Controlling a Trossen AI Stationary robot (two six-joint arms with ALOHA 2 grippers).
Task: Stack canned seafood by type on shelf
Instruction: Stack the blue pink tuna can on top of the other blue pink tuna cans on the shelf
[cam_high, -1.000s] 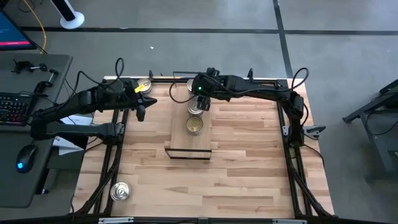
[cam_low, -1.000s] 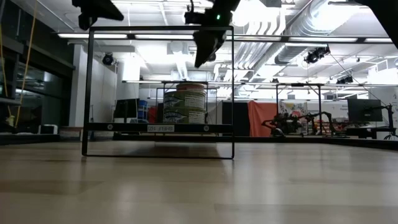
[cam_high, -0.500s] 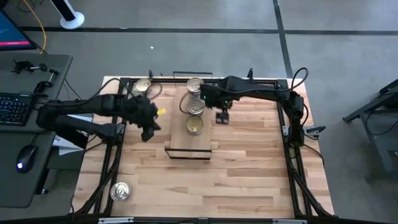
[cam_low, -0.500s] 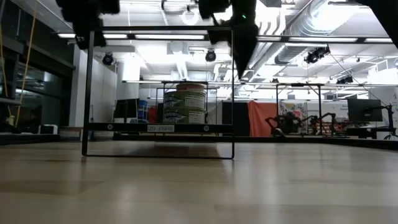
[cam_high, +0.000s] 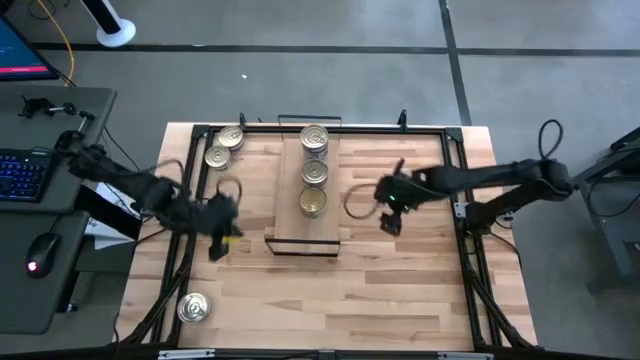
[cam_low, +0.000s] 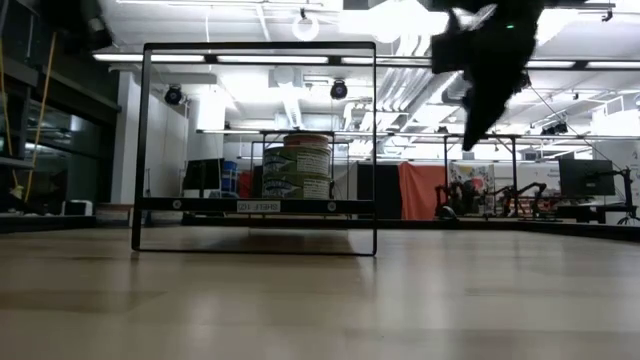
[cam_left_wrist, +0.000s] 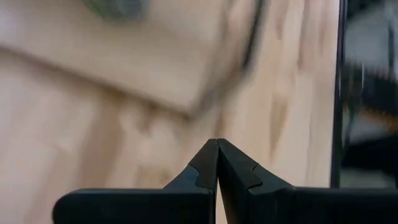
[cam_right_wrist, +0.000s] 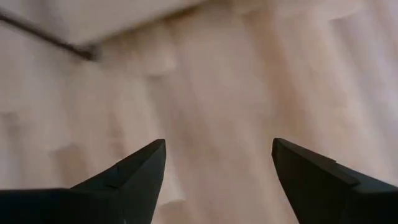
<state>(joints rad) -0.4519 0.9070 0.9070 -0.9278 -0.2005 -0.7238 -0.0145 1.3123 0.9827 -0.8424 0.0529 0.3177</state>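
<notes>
A long, narrow light-wood shelf with a thin black metal frame at its ends (cam_high: 306, 228) is seen standing in the middle of the butcher-block wooden tabletop (cam_high: 400, 280). Three small, flat, round metal tins with pull-tab lids are lined up along its board: one at the far end (cam_high: 314, 138), one in the middle (cam_high: 314, 173) and one nearest the front (cam_high: 313, 203). In the low view the tins are seen through the frame as a pile with printed labels (cam_low: 297, 166), above the shelf's board (cam_low: 258, 205). Two more tins (cam_high: 224, 147) are set close together on the tabletop at its far left corner, well apart from the shelf. A single silver tin (cam_high: 193, 307) is placed near the front left edge of the tabletop.

The right gripper (cam_high: 389, 218) is held above the bare wood to the right of the shelf, apart from it and from every tin; in its wrist view the two dark fingers (cam_right_wrist: 140, 174) are spread wide with nothing between them. The left gripper (cam_high: 220, 243) is held over the left side of the tabletop, beside the shelf's front end; its dark fingertips (cam_left_wrist: 208, 167) are pressed together, and nothing is gripped.
</notes>
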